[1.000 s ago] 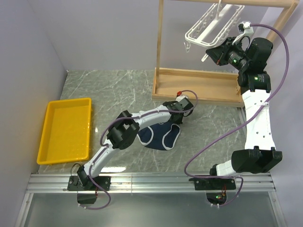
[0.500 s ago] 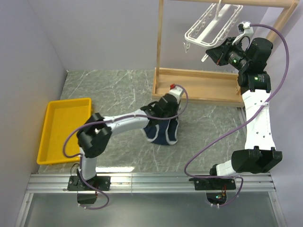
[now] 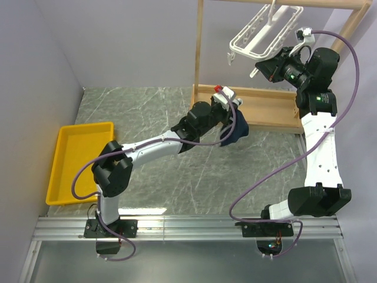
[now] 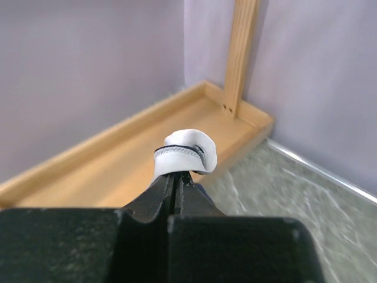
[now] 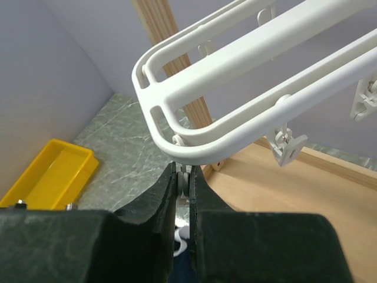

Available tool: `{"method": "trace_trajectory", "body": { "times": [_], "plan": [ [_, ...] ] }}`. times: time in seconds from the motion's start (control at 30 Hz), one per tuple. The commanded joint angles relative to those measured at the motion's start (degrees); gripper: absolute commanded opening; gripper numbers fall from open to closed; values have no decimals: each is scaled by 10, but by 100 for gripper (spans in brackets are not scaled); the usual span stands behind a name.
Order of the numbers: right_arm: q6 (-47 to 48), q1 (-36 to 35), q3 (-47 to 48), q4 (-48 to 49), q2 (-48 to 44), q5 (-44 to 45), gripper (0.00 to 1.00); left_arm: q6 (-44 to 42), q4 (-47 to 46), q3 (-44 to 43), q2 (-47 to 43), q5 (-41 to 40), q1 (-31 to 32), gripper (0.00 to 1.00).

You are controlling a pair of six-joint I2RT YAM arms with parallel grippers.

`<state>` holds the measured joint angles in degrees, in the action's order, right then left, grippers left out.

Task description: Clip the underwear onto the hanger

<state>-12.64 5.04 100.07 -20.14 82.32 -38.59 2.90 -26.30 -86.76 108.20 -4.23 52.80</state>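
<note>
My left gripper [image 3: 231, 113] is shut on the navy underwear [image 3: 234, 131], held in the air over the front edge of the wooden rack base. In the left wrist view the white trim of the underwear [image 4: 186, 151] sticks out above my shut gripper [image 4: 177, 177]. The white hanger [image 3: 262, 32] hangs from the rack's top bar. My right gripper [image 3: 264, 66] is up under its near end. In the right wrist view the gripper [image 5: 184, 177] is shut on a small white clip [image 5: 185, 177] hanging under the hanger frame [image 5: 235, 65]. The underwear shows below between the fingers [image 5: 182, 253].
A light wooden rack with a tray-like base [image 3: 259, 109] stands at the back, its post [image 3: 199, 41] on the left. A yellow tray [image 3: 81, 162] lies at the left on the grey marble table. Other clips [image 5: 285, 147] dangle from the hanger. Walls close in behind and at the left.
My left gripper has lifted the underwear off the table and carried it up and right toward the rack base. The right arm has stayed at the hanger.
</note>
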Motion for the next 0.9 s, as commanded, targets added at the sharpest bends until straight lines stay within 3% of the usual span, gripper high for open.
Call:
{"method": "trace_trajectory", "body": {
  "times": [0.0, 0.27, 0.87],
  "plan": [
    [-12, 2, -8, 11, -25, -18, 0, -59, -86, -39, 7, 29, -8, 0],
    [-28, 2, -15, 19, -28, -27, 0, -135, -151, -74, 32, 77, -8, 0],
    [-35, 2, -24, 18, -32, -51, 0, -144, -179, -158, 85, 92, -9, 0]
  ]
}}
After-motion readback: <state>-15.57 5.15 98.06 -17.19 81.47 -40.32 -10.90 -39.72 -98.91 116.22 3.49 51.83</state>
